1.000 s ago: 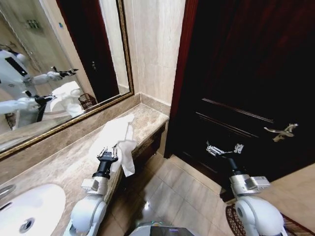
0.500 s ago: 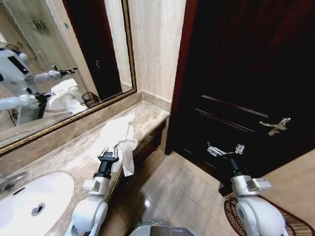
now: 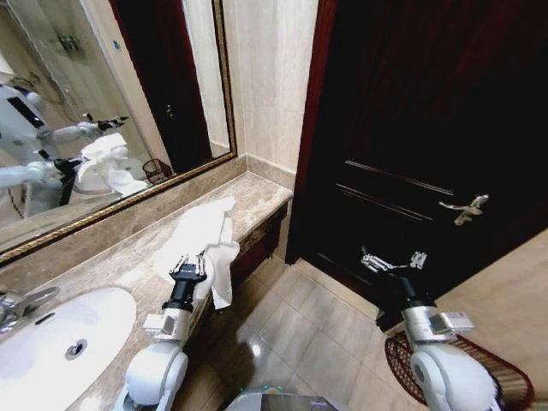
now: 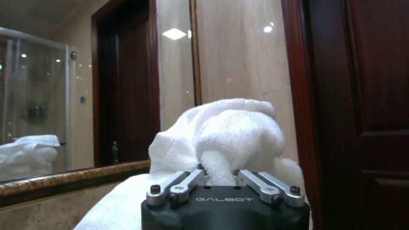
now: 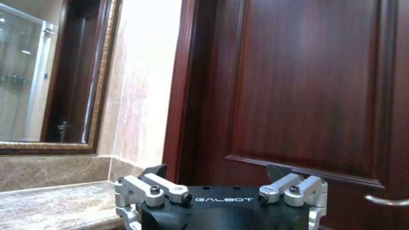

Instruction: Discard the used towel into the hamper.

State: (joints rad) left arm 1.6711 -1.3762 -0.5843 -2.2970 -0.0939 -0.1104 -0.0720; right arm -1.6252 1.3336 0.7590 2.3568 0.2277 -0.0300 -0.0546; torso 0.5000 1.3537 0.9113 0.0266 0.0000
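Observation:
A crumpled white towel (image 3: 201,231) lies bunched over the front edge of the marble counter (image 3: 111,274). My left gripper (image 3: 190,264) is shut on its lower part. In the left wrist view a fold of the towel (image 4: 230,129) is pinched between the fingers of the left gripper (image 4: 217,172). My right gripper (image 3: 392,261) hangs open and holds nothing above the floor in front of the dark door; in its wrist view the right gripper (image 5: 215,170) has its jaws wide apart. The hamper (image 3: 505,372), a dark red-brown mesh basket, stands on the floor at the lower right, partly behind my right arm.
A white sink (image 3: 51,342) and faucet (image 3: 17,304) are set in the counter at the left. A framed mirror (image 3: 103,103) runs above it. The dark wooden door (image 3: 428,128) with a lever handle (image 3: 462,208) stands ahead. Tiled floor (image 3: 300,334) lies between counter and hamper.
The camera has moved: the whole picture shifted, bringing more of the sink and the hamper into view. Both arms keep their pose, and the left gripper still holds the towel.

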